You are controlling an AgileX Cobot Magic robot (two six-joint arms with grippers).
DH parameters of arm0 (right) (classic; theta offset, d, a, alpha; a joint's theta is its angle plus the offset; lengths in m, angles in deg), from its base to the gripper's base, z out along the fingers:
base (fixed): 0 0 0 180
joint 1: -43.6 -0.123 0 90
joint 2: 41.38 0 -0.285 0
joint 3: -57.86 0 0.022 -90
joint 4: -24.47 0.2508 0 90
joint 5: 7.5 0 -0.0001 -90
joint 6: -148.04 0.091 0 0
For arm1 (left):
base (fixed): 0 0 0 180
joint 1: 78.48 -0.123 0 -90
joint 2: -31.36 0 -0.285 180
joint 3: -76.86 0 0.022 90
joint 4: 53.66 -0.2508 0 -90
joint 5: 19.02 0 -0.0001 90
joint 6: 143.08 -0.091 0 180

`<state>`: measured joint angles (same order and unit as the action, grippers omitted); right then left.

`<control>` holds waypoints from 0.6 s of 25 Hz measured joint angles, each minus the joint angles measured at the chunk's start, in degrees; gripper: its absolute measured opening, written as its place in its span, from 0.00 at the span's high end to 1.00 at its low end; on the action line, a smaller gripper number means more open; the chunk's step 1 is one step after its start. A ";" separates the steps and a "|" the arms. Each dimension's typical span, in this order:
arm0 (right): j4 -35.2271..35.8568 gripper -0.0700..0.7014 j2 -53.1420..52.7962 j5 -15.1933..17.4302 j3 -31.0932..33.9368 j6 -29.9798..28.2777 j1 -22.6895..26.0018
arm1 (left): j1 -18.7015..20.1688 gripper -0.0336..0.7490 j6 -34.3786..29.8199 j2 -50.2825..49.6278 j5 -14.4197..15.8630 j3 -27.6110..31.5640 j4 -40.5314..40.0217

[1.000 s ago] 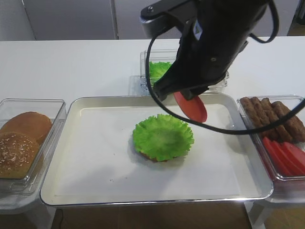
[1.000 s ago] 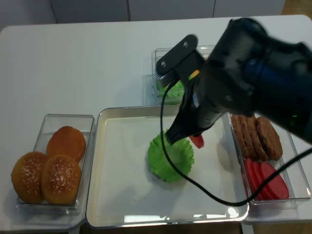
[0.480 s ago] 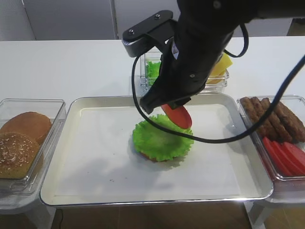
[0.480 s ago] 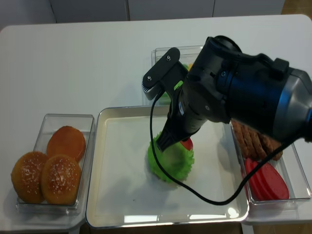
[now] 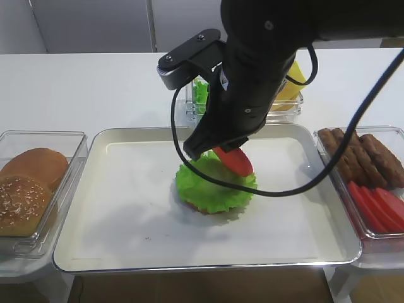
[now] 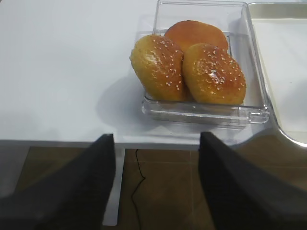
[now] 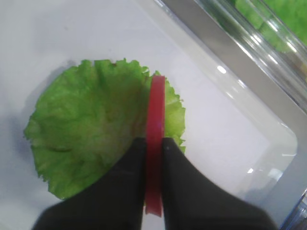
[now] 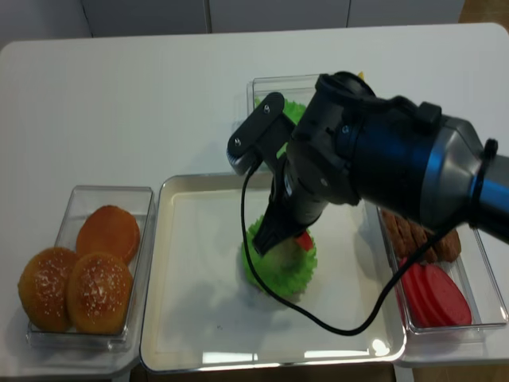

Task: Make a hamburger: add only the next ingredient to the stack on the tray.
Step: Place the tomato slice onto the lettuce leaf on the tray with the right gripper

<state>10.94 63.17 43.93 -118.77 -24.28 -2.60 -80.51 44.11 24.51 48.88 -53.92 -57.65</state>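
The stack (image 5: 205,189), a frilly green lettuce leaf on a brown bun base, lies mid-tray (image 5: 126,214). My right gripper (image 5: 219,149) is shut on the red tomato slice (image 5: 235,161) and holds it tilted, just over the leaf's right side. In the right wrist view the slice (image 7: 155,120) stands edge-on between the black fingers (image 7: 125,167), over the right part of the lettuce (image 7: 86,134); I cannot tell whether it touches. In the realsense view the arm hides most of the slice (image 8: 304,239) and part of the stack (image 8: 278,269). My left gripper (image 6: 156,148) is open and empty, off the table's edge.
A clear box of bun halves (image 5: 31,183) stands left of the tray, also seen in the left wrist view (image 6: 192,67). A box with meat patties (image 5: 363,154) and spare tomato slices (image 5: 379,208) stands at the right. Behind the tray is a box of lettuce (image 5: 201,95) and cheese (image 5: 293,88).
My right arm has carried the tomato slice left and down, from over the tray's back right to just above the lettuce leaf. The grip stayed shut.
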 joint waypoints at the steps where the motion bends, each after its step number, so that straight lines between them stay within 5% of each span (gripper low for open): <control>1: 0.00 0.83 0.00 0.00 0.00 -0.59 0.00 | 0.00 0.43 0.00 0.00 0.00 0.00 0.00; 6: 0.80 0.79 0.00 0.21 -0.10 -1.77 0.00 | 0.00 0.43 0.00 0.00 0.00 0.00 0.00; 15: 3.06 0.43 0.00 1.88 -0.10 -1.84 0.00 | 0.00 0.43 0.00 0.00 0.00 0.00 0.00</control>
<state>14.00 63.17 45.81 -118.88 -26.12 -2.60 -80.51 44.11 24.51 48.88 -53.92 -57.65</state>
